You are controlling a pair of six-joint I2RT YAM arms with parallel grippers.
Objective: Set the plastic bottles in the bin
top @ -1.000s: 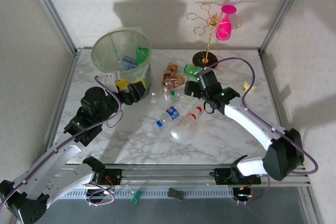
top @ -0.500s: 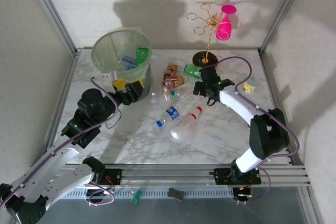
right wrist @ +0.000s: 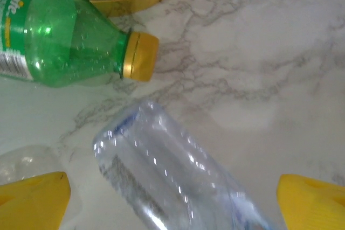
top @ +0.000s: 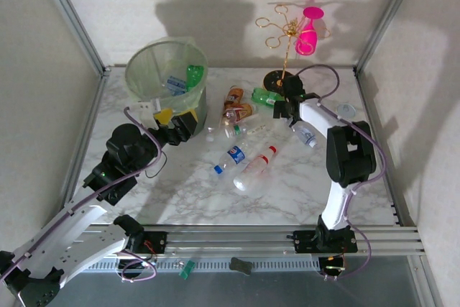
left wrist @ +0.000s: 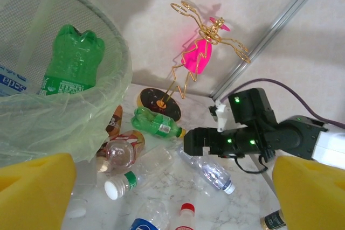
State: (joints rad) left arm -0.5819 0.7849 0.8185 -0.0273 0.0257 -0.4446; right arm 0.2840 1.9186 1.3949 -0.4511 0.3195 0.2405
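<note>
My right gripper's (right wrist: 172, 200) pads (right wrist: 33, 197) stand wide apart, empty, over a clear bottle (right wrist: 161, 171) lying flat on a diagonal, cap pointing near-right. My left gripper (top: 177, 118) is open beside the far-left bin (top: 144, 80).

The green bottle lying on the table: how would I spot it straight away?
Find the gold wire stand at the back of the marble table. Beside its round black base lies the green bottle, on its side. It alone on the tabletop is green with a yellow cap; its neighbours are clear or brownish.
</note>
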